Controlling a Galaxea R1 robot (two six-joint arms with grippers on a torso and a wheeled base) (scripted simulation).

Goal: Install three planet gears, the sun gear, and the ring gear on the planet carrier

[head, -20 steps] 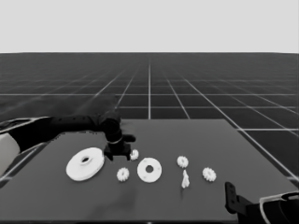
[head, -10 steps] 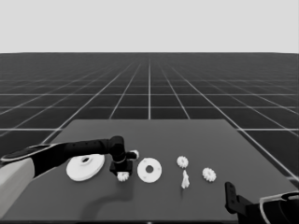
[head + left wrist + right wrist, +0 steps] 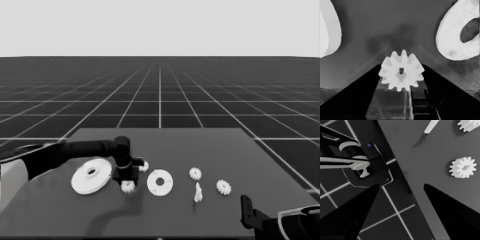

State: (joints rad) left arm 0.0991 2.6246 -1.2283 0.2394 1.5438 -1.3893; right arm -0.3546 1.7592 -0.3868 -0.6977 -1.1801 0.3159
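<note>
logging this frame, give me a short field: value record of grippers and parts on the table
left gripper: down between the round parts, fingers either side of a gear
right gripper: parked off the table's near right corner, open
larger round part: flat, left of the left gripper
smaller round part: flat, right of it, nothing on it
other gears: three loose
thin white piece: right of the smaller round part

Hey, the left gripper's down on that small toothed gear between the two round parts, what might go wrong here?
The left gripper sits over a small white toothed gear lying between its open fingers; closing off-centre might push the gear aside instead of gripping it. The larger round white part and the smaller round white part lie close on either side, so a finger might nudge one.
</note>
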